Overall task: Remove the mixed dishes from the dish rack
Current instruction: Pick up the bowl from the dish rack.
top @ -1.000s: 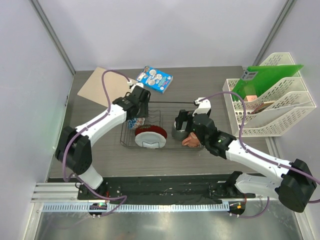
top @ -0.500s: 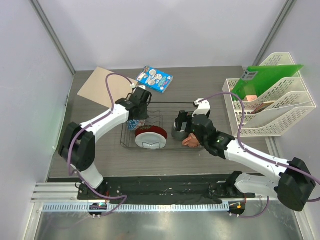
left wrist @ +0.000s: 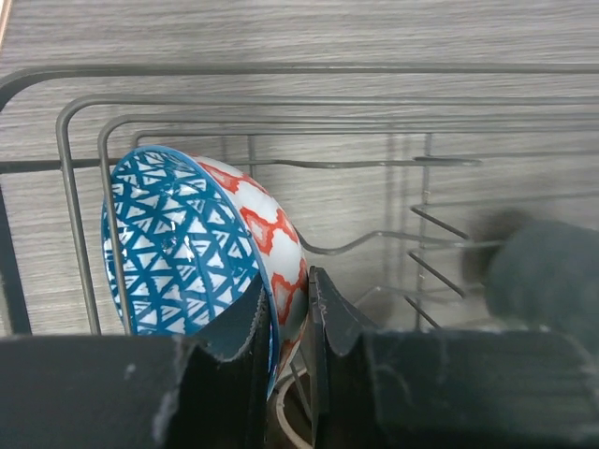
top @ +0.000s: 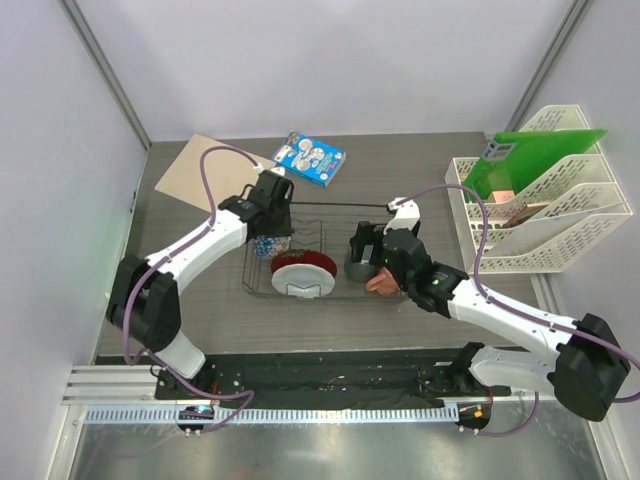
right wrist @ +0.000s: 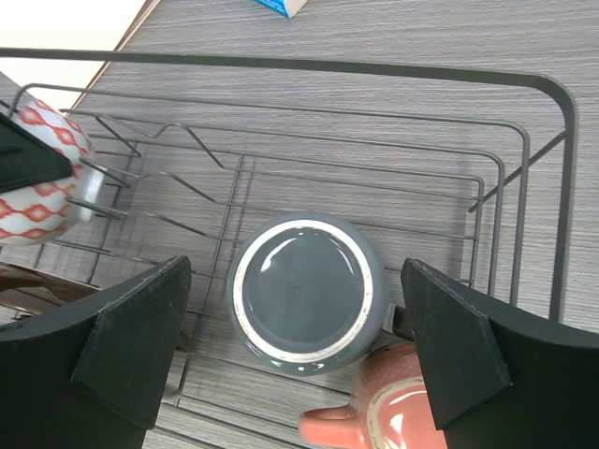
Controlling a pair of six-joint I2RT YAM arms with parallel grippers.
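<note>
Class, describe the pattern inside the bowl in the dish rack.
Blue with a white triangle lattice on the bowl, clearest in the left wrist view.

Left arm [top: 190, 248]: elbow folded out to the left, forearm reaching up and to the right, wrist pitched downward. Left gripper [left wrist: 285, 290]: nearly closed, its two fingers [left wrist: 234, 323] pinching the rim of a small patterned bowl [left wrist: 182, 248] from either side. Right arm [top: 500, 310]: elbow out at the far right, forearm stretched leftward and away from its base; right gripper [right wrist: 295, 271] pointing more sideways than down, jaws spread wide, gripping nothing.
</note>
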